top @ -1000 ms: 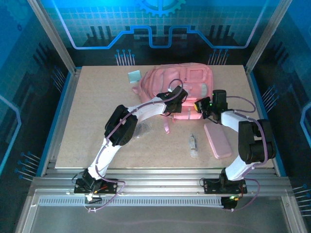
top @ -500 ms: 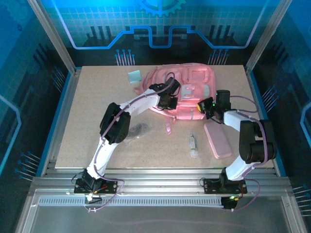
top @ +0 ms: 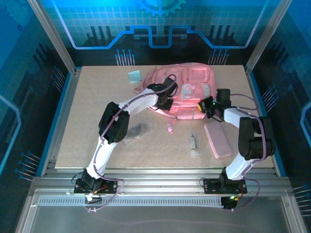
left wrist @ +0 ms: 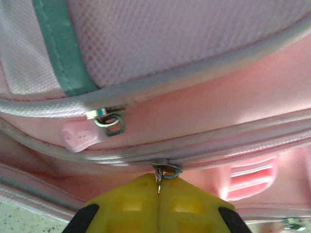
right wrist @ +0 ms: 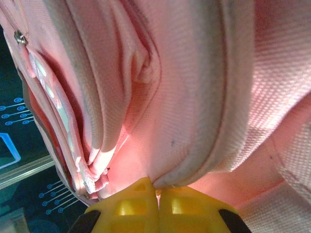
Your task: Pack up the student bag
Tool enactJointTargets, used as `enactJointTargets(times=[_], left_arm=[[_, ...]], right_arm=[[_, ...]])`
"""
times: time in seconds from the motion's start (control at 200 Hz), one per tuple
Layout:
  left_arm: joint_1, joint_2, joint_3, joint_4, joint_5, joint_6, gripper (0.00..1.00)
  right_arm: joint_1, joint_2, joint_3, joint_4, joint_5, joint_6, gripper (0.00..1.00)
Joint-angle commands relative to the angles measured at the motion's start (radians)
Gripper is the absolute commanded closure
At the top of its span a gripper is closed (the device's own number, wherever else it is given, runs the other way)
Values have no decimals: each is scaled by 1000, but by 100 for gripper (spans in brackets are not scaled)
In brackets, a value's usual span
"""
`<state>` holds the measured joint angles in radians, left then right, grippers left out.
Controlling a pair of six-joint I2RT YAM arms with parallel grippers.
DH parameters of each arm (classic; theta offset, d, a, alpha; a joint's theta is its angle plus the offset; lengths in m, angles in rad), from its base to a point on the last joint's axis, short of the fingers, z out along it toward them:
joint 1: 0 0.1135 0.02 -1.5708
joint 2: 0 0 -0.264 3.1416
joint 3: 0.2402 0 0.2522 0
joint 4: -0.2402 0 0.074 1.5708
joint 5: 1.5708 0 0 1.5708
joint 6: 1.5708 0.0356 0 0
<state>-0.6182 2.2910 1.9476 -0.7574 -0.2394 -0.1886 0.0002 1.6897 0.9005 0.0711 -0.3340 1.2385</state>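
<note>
While both arms stretch out from the near edge, the pink pencil case and a small clear tube-like item lie on the desk just ahead of the right arm, not yet packed.

Just beyond them, the right hand is clenched on a piped seam of the student bag, pinning a fold of pink fabric at its near right corner. The left hand is clamped on the thin metal zipper pull, caught only at the very tips of its yellow fingers.

That is a slim hold, folks. Any tug off the line of the zipper track could let the ring twist out and the hand come away with nothing.

The bag itself is soft and lies flat across the far middle of the desk. If the right hand's pinch slips, the whole thing may slide with the pull instead of opening. Bunched fabric could also jam the slider.

Watch the loose strap trailing toward the near side, which could snag an arm. A second, pink-tabbed zipper sits just above the gripped one, so a re-grasp risks taking the wrong compartment.

Farthest out, a small teal square lies near the bag's far left corner, and a dragged bag could sweep it away.
</note>
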Motion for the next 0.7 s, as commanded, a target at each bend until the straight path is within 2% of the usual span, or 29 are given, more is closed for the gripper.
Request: enactJointTargets(times=[0.0, 0.175, 0.43, 0.485, 0.53, 0.555, 0.635, 0.695], left_arm=[[48, -51, -41, -24, -67, 87, 100], [83, -101, -90, -40, -25, 141, 100], [37, -207, -95, -39, 274, 125, 100], [27, -211, -65, -33, 328, 92, 100], [21, -203, -33, -31, 362, 65, 100], [21, -196, -14, -32, 381, 49, 100], [19, -159, 60, -38, 428, 3, 100], [18, -127, 109, -49, 444, -21, 100]], right_arm=[[-52, 31, 85, -47, 56, -127, 100], [-100, 105, 260, -204, 73, -306, 100], [-119, 297, 521, -292, 44, -333, 100], [-118, 301, 535, -280, 13, -312, 87], [-114, 280, 521, -265, -5, -289, 62], [-112, 262, 506, -259, -14, -278, 53], [-107, 187, 442, -239, -63, -252, 38], [-102, 120, 376, -231, -92, -231, 33]])
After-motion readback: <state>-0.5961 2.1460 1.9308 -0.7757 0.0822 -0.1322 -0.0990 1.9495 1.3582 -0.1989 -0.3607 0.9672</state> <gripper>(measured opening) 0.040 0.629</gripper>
